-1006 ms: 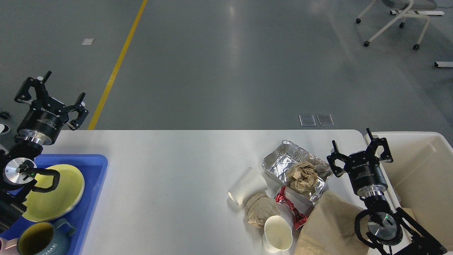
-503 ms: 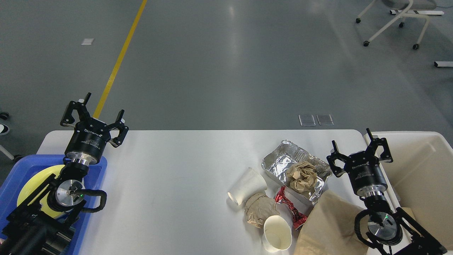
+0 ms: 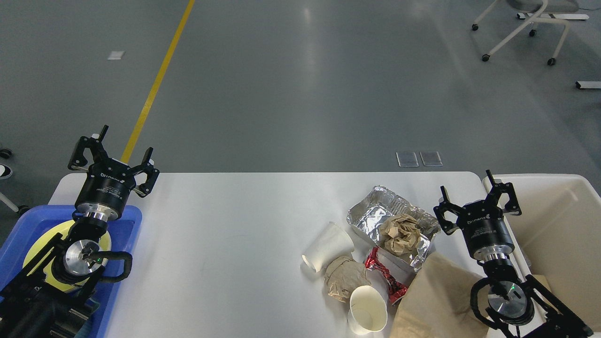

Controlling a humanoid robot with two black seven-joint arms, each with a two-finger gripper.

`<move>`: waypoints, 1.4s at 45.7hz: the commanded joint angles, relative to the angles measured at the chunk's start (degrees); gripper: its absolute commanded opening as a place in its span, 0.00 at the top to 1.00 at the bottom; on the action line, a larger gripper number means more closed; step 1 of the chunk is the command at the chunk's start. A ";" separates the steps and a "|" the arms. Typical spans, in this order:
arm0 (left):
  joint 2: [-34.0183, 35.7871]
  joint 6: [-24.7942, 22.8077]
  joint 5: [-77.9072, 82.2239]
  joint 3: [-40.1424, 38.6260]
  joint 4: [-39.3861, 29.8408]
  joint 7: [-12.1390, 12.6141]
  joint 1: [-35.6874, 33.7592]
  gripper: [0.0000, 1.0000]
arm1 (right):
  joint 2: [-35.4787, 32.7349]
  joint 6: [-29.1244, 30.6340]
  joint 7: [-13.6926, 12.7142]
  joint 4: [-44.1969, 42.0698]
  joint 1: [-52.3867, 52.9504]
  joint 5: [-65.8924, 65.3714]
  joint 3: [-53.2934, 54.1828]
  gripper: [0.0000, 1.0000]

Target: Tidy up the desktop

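The white desktop (image 3: 235,220) fills the lower half of the head view. Rubbish lies in a heap at its right: a foil tray (image 3: 375,213) holding crumpled brown paper (image 3: 400,234), a tipped paper cup (image 3: 327,245), a second paper cup (image 3: 368,310) standing upright near the front edge, a brown paper wad (image 3: 342,277), a red wrapper (image 3: 386,274) and a brown paper bag (image 3: 434,303). My left gripper (image 3: 112,152) stands open and empty over the desktop's far left corner. My right gripper (image 3: 476,197) is open and empty just right of the foil tray.
A blue tray (image 3: 127,225) at the left front holds a yellow plate (image 3: 35,249), partly hidden by my left arm. A cream bin (image 3: 563,220) stands beside the desktop's right end. A wheeled chair (image 3: 526,28) is on the grey floor at far right.
My left arm swung in from the far left to above the blue tray, then eased slightly back left. The right arm and the rubbish have not moved.
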 commanded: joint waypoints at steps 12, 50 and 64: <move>0.26 -1.50 -0.08 -0.09 1.85 -0.50 1.53 0.04 | 0.00 0.00 -0.01 -0.09 0.06 -0.05 0.09 0.00; 1.66 -17.67 -0.69 3.86 24.97 -0.59 -8.41 0.04 | 0.00 0.00 -0.01 -0.09 0.06 -0.05 0.00 0.00; 1.31 -18.29 -0.69 3.69 24.97 -0.41 -8.41 0.04 | 0.00 0.00 -0.01 -0.09 0.06 0.04 0.00 0.00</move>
